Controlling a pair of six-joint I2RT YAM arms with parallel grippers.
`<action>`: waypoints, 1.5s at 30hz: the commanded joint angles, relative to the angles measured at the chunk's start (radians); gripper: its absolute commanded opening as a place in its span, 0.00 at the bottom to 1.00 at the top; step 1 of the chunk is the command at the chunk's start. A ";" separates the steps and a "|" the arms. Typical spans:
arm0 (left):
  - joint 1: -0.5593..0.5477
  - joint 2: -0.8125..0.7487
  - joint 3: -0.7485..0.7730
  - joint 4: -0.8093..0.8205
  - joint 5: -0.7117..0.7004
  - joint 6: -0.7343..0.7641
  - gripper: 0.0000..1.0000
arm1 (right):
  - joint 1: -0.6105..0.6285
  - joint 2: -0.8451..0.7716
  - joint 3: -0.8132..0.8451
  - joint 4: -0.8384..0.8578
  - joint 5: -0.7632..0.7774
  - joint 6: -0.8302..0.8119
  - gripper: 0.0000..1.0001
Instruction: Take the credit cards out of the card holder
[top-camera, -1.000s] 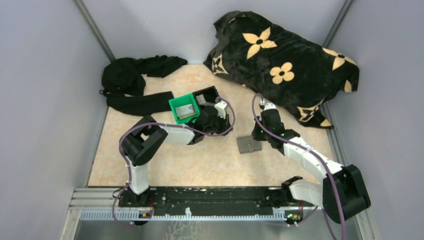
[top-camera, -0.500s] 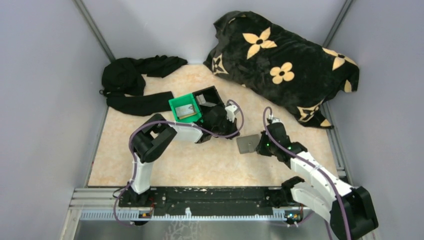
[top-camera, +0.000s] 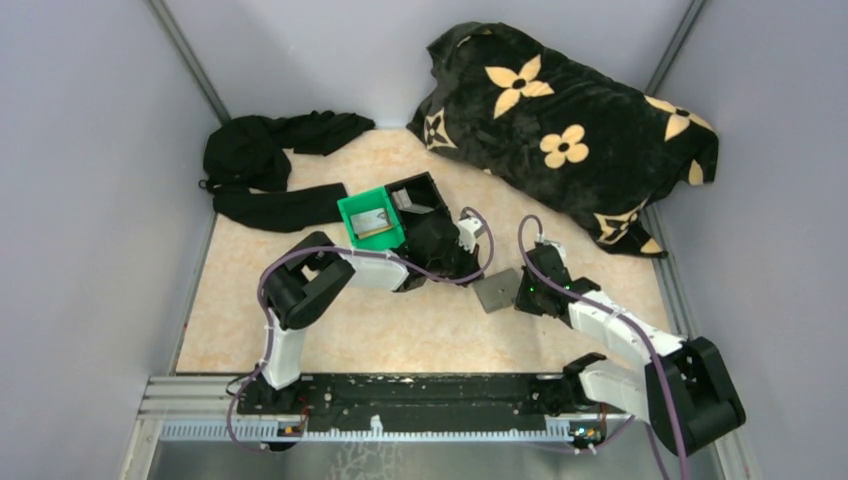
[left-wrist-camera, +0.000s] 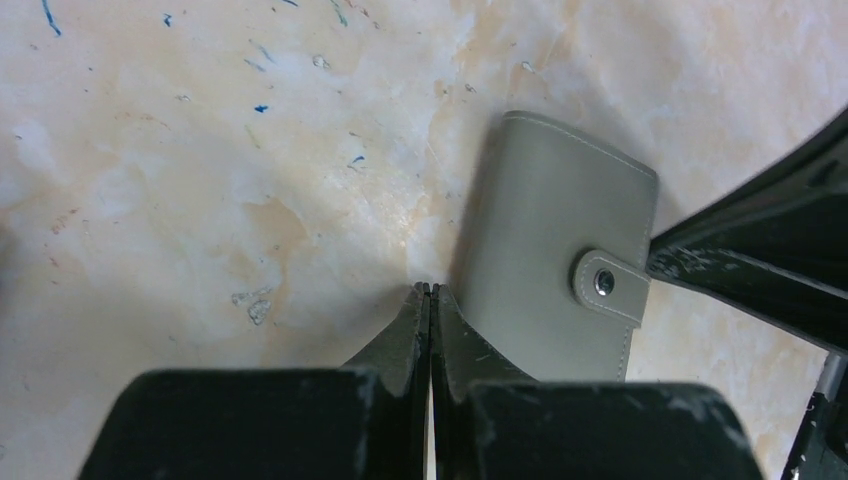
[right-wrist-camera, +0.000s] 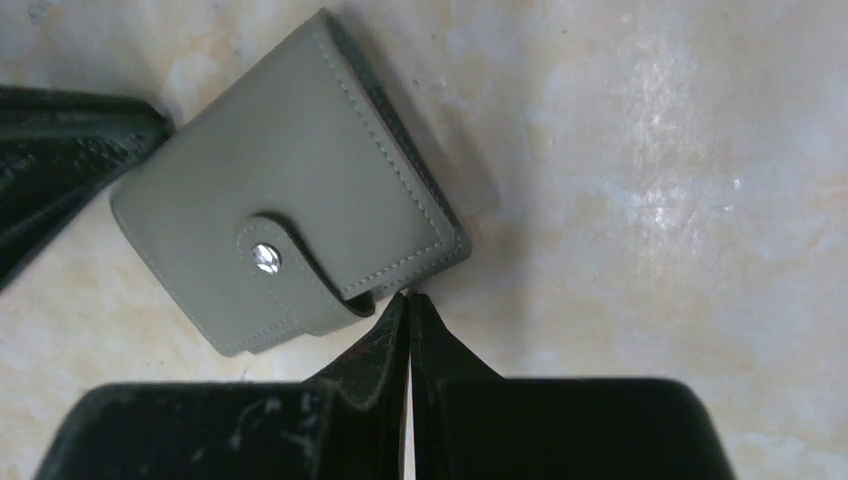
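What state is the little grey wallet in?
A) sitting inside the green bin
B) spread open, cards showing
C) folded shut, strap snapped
C: the card holder is folded closed, and its strap is buttoned down over the edge.

Robot test cell in a lab.
Plain grey walls (top-camera: 90, 230) box in a marbled tabletop (top-camera: 400, 335). A left arm (top-camera: 300, 290) and right arm (top-camera: 620, 330) with looping cables (top-camera: 484, 250) stand bolted to a metal rail (top-camera: 195, 403) at its near edge. Props lie scattered: a flowered blanket (top-camera: 580, 130), black clothes (top-camera: 260, 160), a green bin (top-camera: 349, 212), a black bin (top-camera: 424, 186).
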 joint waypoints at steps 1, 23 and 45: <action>-0.023 -0.037 -0.052 -0.063 0.015 0.009 0.00 | -0.010 0.085 0.042 0.131 0.062 -0.017 0.00; 0.116 -0.114 -0.061 -0.115 0.187 -0.132 0.68 | 0.065 -0.070 0.096 0.287 -0.009 -0.326 0.43; 0.111 -0.148 -0.292 0.307 0.333 0.069 0.77 | 0.098 0.073 0.124 0.243 -0.121 -0.374 0.43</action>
